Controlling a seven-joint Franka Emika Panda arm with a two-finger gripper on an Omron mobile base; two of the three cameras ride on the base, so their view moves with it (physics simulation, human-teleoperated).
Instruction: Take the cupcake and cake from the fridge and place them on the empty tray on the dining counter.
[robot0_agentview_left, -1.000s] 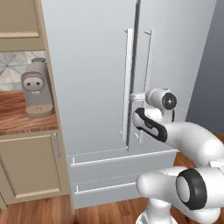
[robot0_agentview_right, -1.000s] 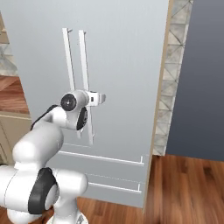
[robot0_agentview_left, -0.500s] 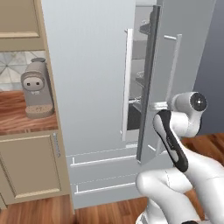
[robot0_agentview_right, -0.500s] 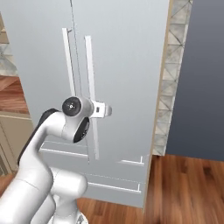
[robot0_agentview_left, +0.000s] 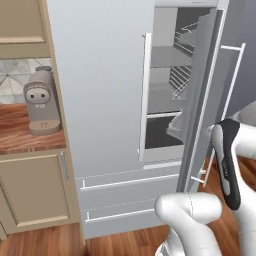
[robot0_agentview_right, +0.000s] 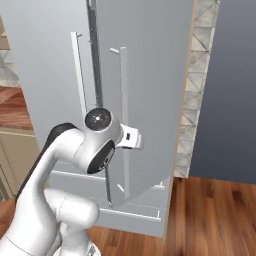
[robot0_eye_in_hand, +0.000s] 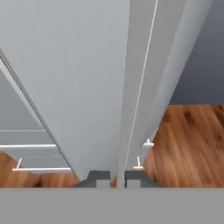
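Gripper pinched nearly closed on the long white handle of the fridge, low on the bar. Right-hand door swung partly open, left door flush. Grey shelves and wire racks visible inside the gap; cupcake and cake not discernible on them. Coffee machine standing on the small wooden counter left of the fridge.
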